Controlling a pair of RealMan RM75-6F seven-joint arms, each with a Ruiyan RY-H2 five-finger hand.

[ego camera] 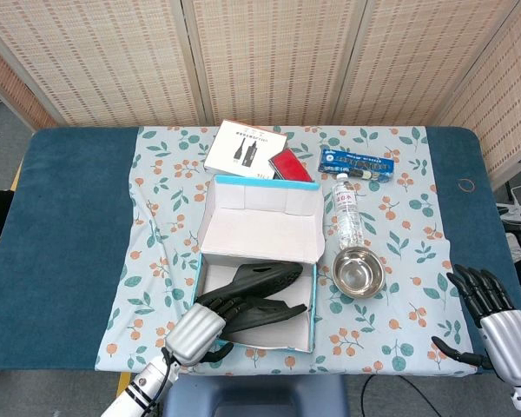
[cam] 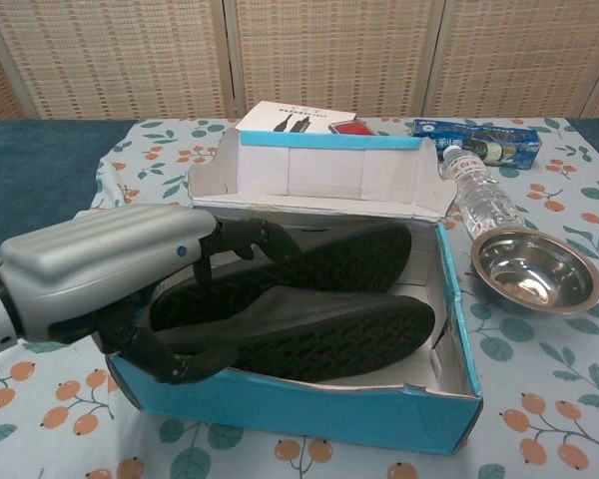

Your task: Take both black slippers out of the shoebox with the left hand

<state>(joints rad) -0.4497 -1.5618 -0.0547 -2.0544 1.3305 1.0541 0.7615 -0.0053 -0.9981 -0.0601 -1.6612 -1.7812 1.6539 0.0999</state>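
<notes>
Left hand (ego camera: 200,326) sits over the 7 o'clock corner of the shoebox (cam: 299,404), fingers (cam: 250,235) spread and reaching in above the two black slippers (cam: 309,299). In the chest view the thumb curls low at the near wall of the box, the other fingers lie over the heel end of the far slipper. No closed hold visible; the hand is spread and holds nothing, and I cannot tell whether the fingertips touch the sole.

Both slippers lie inside the box, soles toward the chest camera, side by side and overlapping, toes toward 3 o'clock. Box lid stands up at the 12 o'clock side.

Right hand (ego camera: 491,313) rests at the table's 4 o'clock edge, well apart from the box, fingers spread, empty.

Other items on the leaf-print cloth (ego camera: 156,208): steel bowl (ego camera: 359,271) just beside the box at its 3 o'clock side; water bottle (ego camera: 347,211) lying at 12 o'clock from the bowl; blue packet (ego camera: 358,162) beyond the bottle; white booklet (ego camera: 246,148) and red item (ego camera: 290,165) at 12 o'clock from the box lid.
</notes>
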